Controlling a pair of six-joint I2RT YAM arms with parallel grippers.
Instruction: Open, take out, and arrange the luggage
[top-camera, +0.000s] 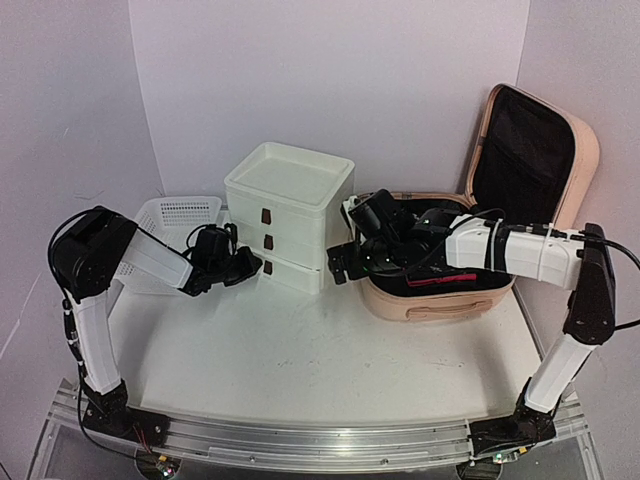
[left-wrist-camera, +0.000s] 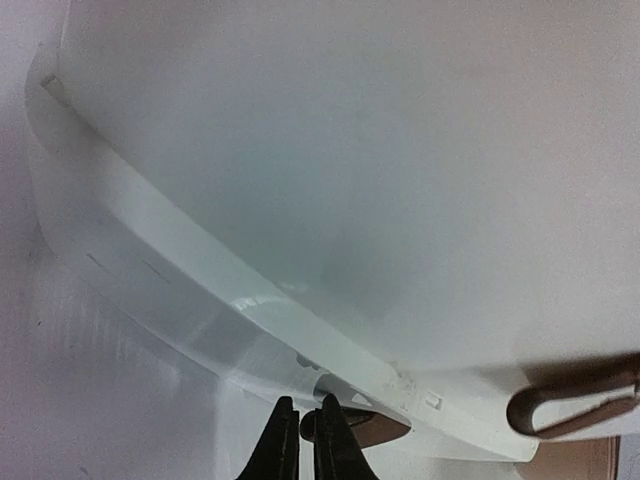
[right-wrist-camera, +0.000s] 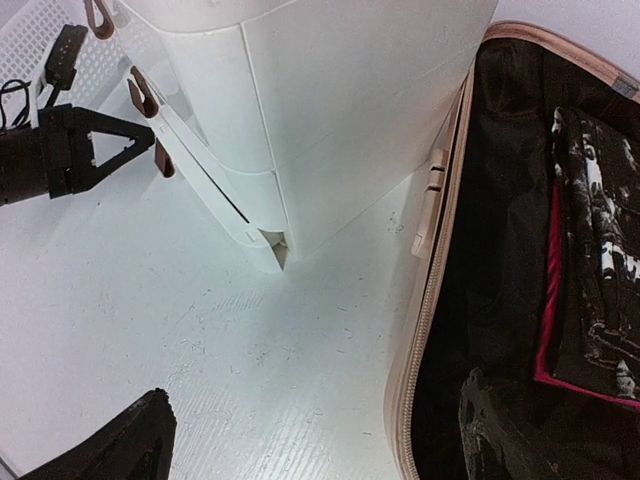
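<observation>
Plainly, your left gripper (left-wrist-camera: 305, 402) had its black fingers (left-wrist-camera: 283, 445) pinched almost together, nothing seen between them, at a drawer front of the white plastic drawer box (top-camera: 285, 215) beside a brown loop handle (left-wrist-camera: 575, 400), the white mesh basket (top-camera: 180, 213) behind its arm. Your right gripper (right-wrist-camera: 310, 405) hung spread wide and empty over the scuffed table (top-camera: 300, 360) between that box and the luggage (top-camera: 440, 298). That rounded peach-pink hard shell lay open at the table's right rear, lid (top-camera: 530, 150) upright, black-lined, holding dark printed fabric (right-wrist-camera: 600, 250) edged in red.
</observation>
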